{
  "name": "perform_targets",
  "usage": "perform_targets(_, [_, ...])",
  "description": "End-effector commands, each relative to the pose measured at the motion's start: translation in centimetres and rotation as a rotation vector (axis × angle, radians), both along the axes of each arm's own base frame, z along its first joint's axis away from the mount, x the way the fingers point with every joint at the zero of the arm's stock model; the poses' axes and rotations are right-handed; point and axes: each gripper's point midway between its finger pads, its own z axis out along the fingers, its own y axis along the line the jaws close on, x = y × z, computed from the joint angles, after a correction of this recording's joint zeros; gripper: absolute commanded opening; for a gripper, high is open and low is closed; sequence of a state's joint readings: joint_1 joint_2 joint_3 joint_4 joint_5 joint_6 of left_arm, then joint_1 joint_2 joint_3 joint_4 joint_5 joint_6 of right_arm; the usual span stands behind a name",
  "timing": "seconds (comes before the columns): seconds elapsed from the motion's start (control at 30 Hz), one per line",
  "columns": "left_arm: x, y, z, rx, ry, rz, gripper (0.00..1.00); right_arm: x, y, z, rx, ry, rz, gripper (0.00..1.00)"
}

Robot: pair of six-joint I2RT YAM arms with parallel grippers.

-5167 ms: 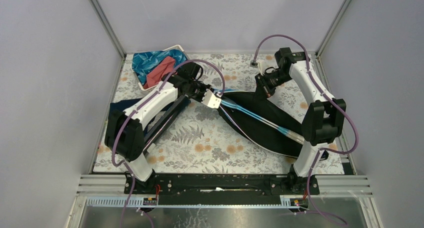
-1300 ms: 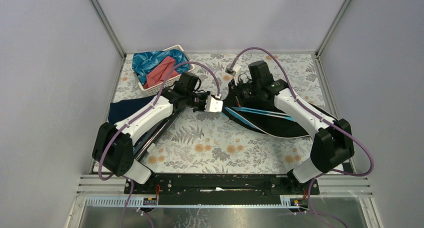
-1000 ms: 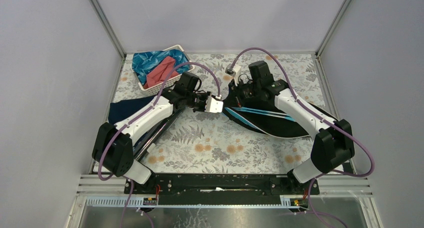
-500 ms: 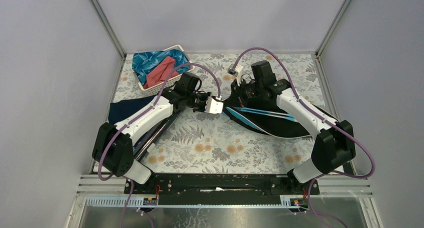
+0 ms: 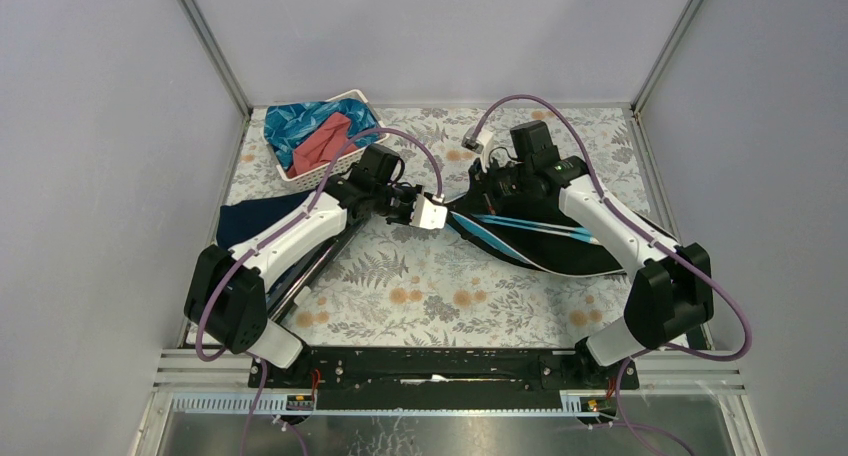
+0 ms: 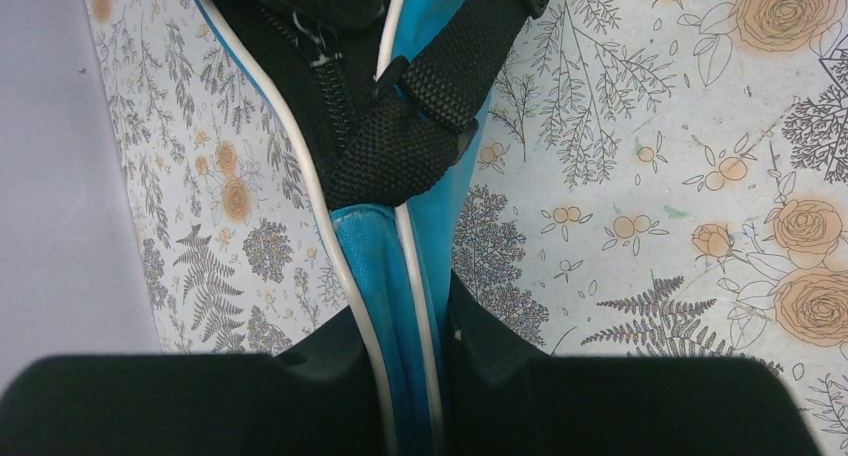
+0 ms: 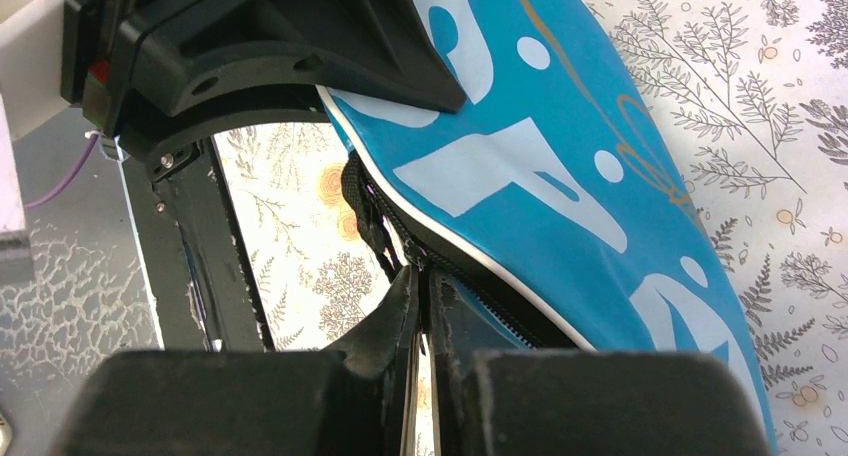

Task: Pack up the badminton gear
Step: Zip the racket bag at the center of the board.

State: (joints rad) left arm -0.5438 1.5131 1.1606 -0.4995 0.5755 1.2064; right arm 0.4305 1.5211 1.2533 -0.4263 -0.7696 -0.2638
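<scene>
Lying on the floral table, the blue bag has its long axis running from the wide end at near right to the narrow tip at centre, pointing left. The left gripper clamps that tip, jaws partly closed. The right gripper, almost shut, pinches the zipper. The bag's white lettering is only partly readable. At far left, 1 white basket holds blue and red cloths.

The left arm and right arm pair glossy white link shells with bulky black joint housings. A purple cable arcs above each wrist and trails down to the base, where a black mounting bar spans both. The left tool and right tool have matte black, blocky fingers. A white camera block sits at the left wrist.
</scene>
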Motion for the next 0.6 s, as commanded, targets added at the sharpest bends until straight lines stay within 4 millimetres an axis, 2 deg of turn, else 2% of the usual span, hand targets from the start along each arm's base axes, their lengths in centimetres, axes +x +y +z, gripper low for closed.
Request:
perform_targets(0.0, [-1.6, 4.2, -2.2, 0.164, 0.087, 0.057, 0.0, 2.2, -4.7, 0.6, -0.111, -0.088, -0.134, 0.0])
perform_targets(0.23, [-1.2, 4.9, -2.1, 0.177, 0.091, 0.066, 0.0, 1.8, -6.0, 0.3, -0.15, -0.091, -0.147, 0.0])
perform_targets(0.4, [-0.5, 5.4, -1.3, 0.166, 0.088, 0.078, 0.0, 1.8, -7.5, 0.2, -0.203, -0.1, -0.167, 0.0])
perform_targets(0.57, [-0.4, 5.5, -0.8, 0.147, 0.1, 0.078, 0.0, 1.9, -10.3, -0.9, -0.275, -0.074, -0.218, 0.0])
